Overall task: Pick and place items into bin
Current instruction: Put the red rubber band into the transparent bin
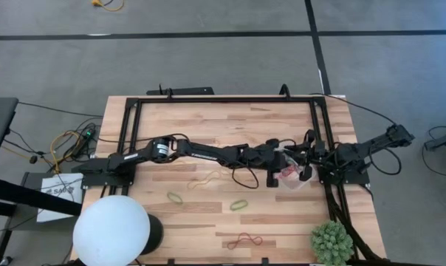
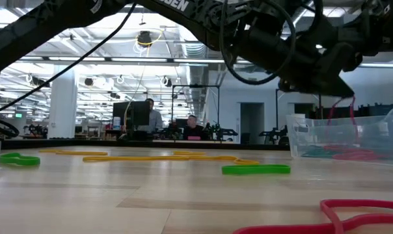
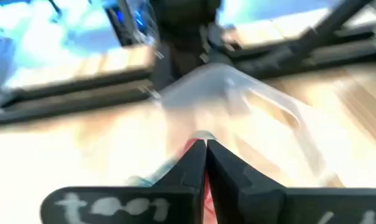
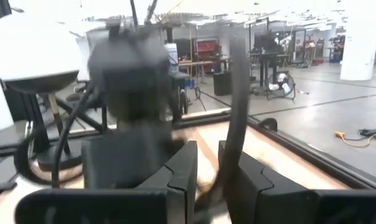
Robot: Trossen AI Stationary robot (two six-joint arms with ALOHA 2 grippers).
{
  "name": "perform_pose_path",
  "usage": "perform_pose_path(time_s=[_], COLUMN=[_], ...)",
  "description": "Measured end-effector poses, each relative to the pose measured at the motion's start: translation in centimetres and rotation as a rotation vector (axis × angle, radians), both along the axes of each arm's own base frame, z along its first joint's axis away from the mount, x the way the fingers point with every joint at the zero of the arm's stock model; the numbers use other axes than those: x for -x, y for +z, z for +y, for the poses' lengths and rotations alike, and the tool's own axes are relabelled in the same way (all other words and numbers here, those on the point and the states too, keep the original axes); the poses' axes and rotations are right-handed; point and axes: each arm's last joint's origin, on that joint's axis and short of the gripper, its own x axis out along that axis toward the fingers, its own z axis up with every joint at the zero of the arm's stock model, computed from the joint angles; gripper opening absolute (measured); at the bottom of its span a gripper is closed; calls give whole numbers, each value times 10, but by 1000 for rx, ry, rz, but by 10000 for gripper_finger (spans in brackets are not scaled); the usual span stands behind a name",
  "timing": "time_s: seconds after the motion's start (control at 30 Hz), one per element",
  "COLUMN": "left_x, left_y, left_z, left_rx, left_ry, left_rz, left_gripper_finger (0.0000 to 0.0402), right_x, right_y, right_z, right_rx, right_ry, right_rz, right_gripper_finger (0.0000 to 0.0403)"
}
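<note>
The bin (image 1: pixel 292 177) sits on the tabletop (image 1: pixel 208 222) toward its right side, with a few bands (image 2: pixel 343 155) lying inside it. The left pincer (image 1: pixel 283 158) reaches across from the left to hang over the bin, while the right pincer (image 1: pixel 309 171) hangs above the bin's right edge. Loose bands (image 1: pixel 240 205) lie on the tabletop left of and before the bin; a globe (image 1: pixel 111 230) stands at the front left corner, a plant (image 1: pixel 331 241) at the front right.

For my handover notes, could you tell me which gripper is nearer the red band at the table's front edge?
Left. The left gripper hangs over the bin, nearer the red band; the right gripper hangs above the bin's far side.
</note>
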Motion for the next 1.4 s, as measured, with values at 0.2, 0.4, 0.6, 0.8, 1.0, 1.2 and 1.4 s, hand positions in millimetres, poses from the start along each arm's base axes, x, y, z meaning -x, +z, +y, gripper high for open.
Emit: perform_pose_path(time_s=[0.2, 0.4, 0.6, 0.8, 1.0, 1.2, 1.4], left_x=[1, 1, 4, 12, 47, 113, 199], left_y=[-1, -4, -10, -9, 60, 154, 238], left_z=[-9, -9, -8, -7, -3, -6, -13], left_rx=[-37, -63, -39, 34, 87, 80, 74], left_ry=[-43, -41, 37, 82, 111, 64, 58], left_rz=[9, 33, 101, 203, 309, 377, 350], left_gripper_finger=[0, 18, 75, 108, 107, 99, 98], right_x=[0, 0, 0, 0, 0, 0, -1], right_y=[0, 0, 0, -1, -2, -2, -7], right_z=[0, 0, 0, 0, 0, 0, 1], right_rx=[0, 1, 3, -37, -72, -56, -37], right_ry=[5, 3, 1, 4, 11, 12, 43], right_rz=[0, 1, 8, 7, 5, 12, 56], right_gripper_finger=[59, 59, 59, 59, 59, 59, 59])
